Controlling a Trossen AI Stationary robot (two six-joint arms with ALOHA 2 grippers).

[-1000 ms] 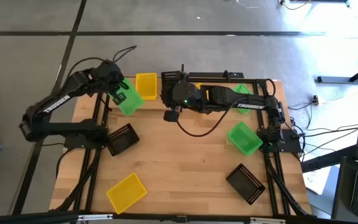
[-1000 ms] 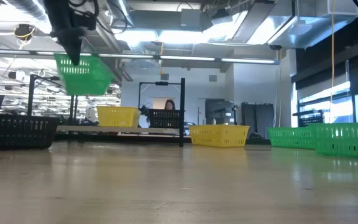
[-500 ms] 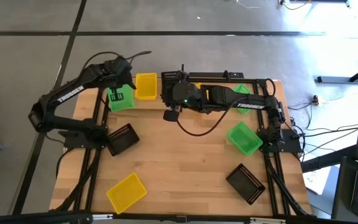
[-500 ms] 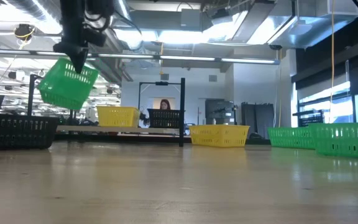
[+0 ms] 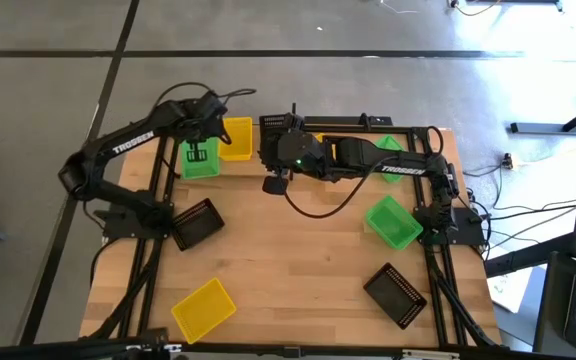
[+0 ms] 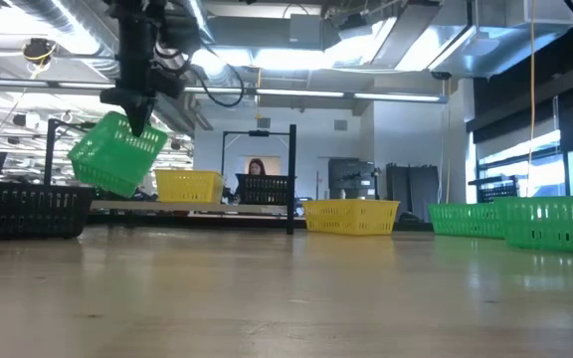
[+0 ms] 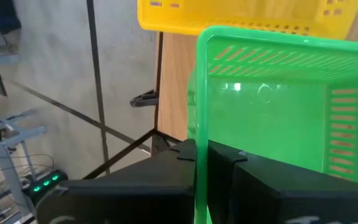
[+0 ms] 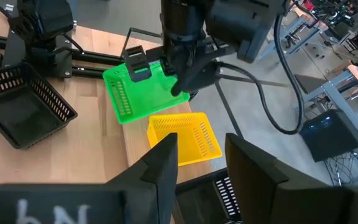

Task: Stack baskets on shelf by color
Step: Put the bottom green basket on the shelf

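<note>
Aloft, perforated green plastic basket (image 6: 117,164), tilted.

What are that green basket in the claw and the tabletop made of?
The green basket looks like thin moulded plastic: glossy, slightly see-through walls with slotted vents. The tabletop looks like pale wood, probably jointed strips with a smooth finish, judging by its plank lines.
</note>
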